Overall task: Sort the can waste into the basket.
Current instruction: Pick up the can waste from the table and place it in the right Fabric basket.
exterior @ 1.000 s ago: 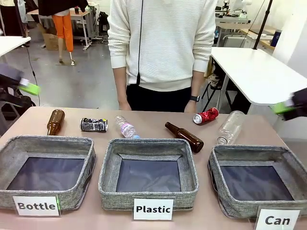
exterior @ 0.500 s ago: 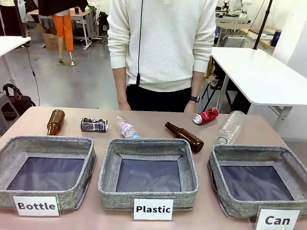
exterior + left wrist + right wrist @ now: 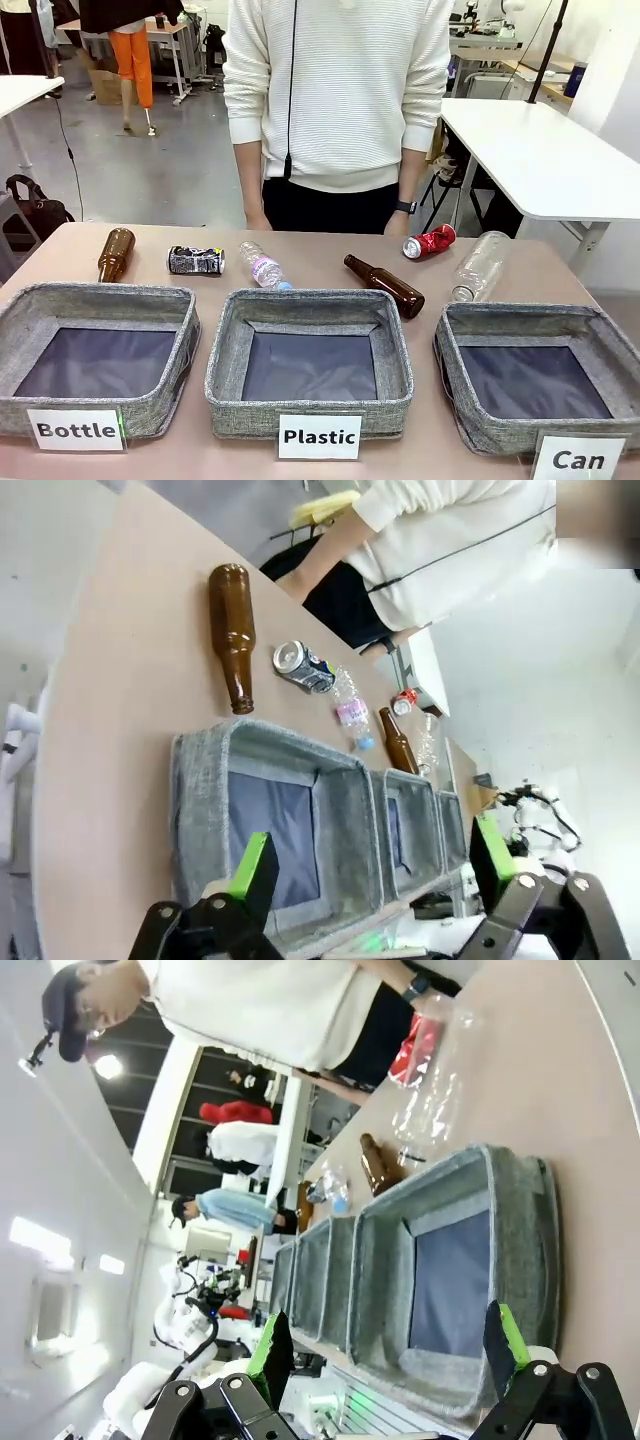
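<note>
Crushed red metal can with a silver top (image 3: 430,241) lies on its side at the far right of the brown table (image 3: 310,250), in front of the person (image 3: 340,100), just beside a large clear plastic bottle (image 3: 478,266). The second piece, a crushed black-and-white patterned can (image 3: 196,261), lies well apart to the left, between a brown glass bottle (image 3: 116,254) and a small clear plastic bottle (image 3: 262,267). The grey woven-fabric basket labelled "Can" (image 3: 537,316) stands at the near right and holds nothing yet. The left gripper (image 3: 373,858) and the right gripper (image 3: 388,1340) both have their jaws wide apart and carry nothing. I think the right arm should take the red can first, because it is nearer to the basket. It should come down from above, close across the flattened body, and not push the bottle beside it.
</note>
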`<state>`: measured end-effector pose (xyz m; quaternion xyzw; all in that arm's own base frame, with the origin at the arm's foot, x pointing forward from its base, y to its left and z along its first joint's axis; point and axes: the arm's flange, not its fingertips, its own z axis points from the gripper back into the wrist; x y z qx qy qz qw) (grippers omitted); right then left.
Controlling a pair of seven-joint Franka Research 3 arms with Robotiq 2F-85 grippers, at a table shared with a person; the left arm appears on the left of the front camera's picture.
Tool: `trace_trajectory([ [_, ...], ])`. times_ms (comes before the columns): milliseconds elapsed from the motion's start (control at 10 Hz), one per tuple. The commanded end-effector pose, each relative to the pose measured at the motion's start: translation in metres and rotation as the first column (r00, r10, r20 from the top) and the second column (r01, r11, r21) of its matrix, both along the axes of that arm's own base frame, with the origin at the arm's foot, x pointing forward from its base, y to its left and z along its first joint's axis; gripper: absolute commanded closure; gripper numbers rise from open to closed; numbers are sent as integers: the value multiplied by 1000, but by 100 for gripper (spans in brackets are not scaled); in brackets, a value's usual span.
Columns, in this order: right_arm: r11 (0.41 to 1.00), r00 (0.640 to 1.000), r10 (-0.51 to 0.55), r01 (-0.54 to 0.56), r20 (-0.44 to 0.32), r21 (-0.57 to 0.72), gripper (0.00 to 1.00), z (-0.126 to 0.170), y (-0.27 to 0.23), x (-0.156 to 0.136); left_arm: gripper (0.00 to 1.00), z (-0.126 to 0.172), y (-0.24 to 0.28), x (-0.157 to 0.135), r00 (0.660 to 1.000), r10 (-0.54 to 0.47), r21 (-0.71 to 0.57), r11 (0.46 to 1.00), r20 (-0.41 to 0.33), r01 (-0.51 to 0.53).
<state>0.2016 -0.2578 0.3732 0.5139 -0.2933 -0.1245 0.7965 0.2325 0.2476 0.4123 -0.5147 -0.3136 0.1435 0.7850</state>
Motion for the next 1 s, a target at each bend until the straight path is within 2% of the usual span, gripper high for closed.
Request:
trace_trajectory([
  [0, 996, 997, -73, 74, 15, -59, 0, -12, 59, -8, 0, -11, -61, -16, 1000, 28, 34, 999, 9, -28],
  [100, 1000, 1000, 0, 0, 0, 0, 0, 0, 0, 0, 0, 0, 0, 0, 1000, 0, 0, 1000, 0, 0],
  [800, 1000, 1000, 0, 0, 0, 0, 0, 0, 0, 0, 0, 0, 0, 0, 1000, 0, 0, 1000, 0, 0],
  [900, 1000, 999, 0, 0, -36, 5, 0, -2, 2, -3, 0, 0, 0, 0, 1000, 0, 0, 1000, 0, 0],
])
